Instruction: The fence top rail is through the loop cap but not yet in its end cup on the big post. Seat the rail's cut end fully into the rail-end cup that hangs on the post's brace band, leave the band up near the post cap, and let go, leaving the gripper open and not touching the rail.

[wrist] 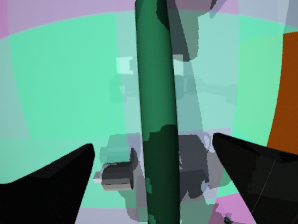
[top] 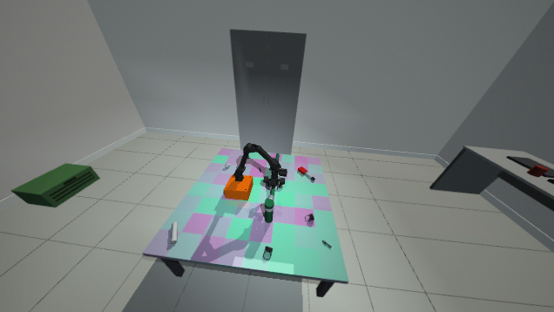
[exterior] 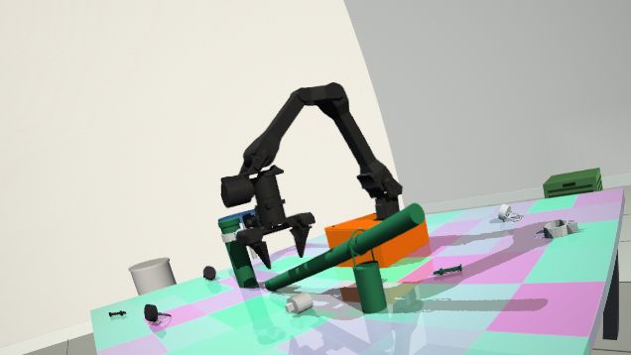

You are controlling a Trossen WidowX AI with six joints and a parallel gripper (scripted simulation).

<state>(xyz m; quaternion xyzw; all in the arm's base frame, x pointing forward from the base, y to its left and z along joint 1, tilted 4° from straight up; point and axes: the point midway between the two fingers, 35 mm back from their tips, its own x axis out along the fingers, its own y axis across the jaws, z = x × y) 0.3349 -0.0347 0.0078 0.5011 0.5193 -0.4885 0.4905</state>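
Gripper (exterior: 280,248) hangs over the rail (wrist: 160,143), fingers wide apart, empty; next: drop, clamp, push it toward the cup.

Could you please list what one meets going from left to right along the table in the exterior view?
Small black bolt → grey cup → black knob → big post → open gripper → short green post → green bolt → grey ring.

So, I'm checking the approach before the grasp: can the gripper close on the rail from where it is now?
Probably yes. The gripper is open, and the rail runs between its fingers with nothing in between; it still looks a little above the rail.
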